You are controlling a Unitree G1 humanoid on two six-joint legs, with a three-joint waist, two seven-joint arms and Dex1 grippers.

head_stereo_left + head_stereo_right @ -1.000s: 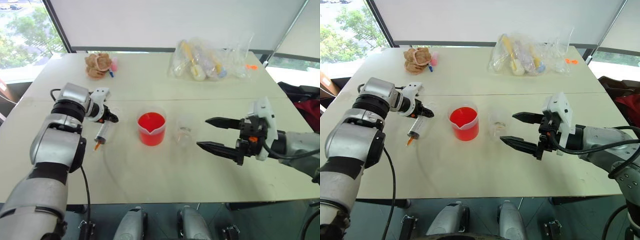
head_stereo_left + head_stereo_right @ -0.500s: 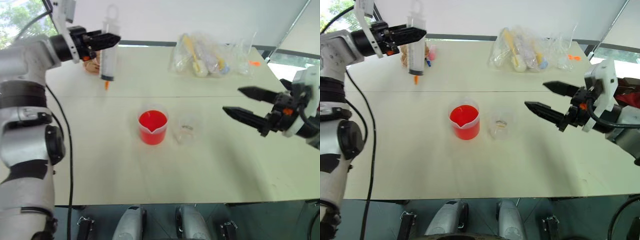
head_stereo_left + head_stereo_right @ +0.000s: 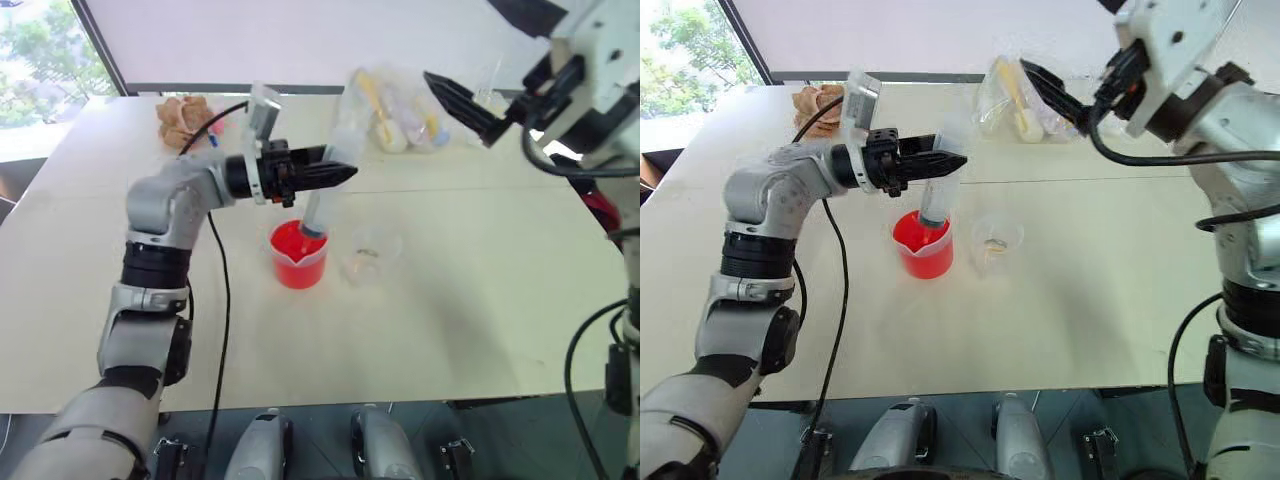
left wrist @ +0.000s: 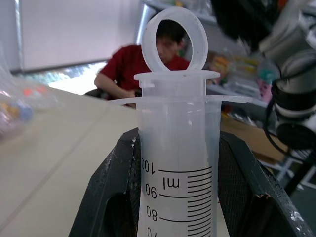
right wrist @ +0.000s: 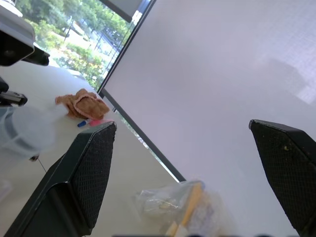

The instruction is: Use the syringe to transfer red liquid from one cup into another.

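The syringe (image 3: 320, 210) stands nearly upright with my left gripper (image 3: 338, 173) shut around its barrel. Its lower end dips into the spouted beaker (image 3: 297, 262), at the surface of the red liquid (image 3: 293, 243). In the left wrist view the syringe (image 4: 177, 148) rises between the two black fingers (image 4: 106, 197), plunger ring on top. The small clear cup (image 3: 371, 256) stands just right of the beaker. My right gripper (image 5: 190, 173) is raised high at the right, open and holding nothing, well away from both cups.
A clear plastic bag of items (image 3: 400, 120) lies at the table's far side and a brown bundle (image 3: 180, 120) at the far left. A person in a red top (image 4: 128, 69) sits beyond the table.
My left arm has carried the syringe from high at the far left down to the beaker, its end now in the red liquid. The right gripper has risen, still open.
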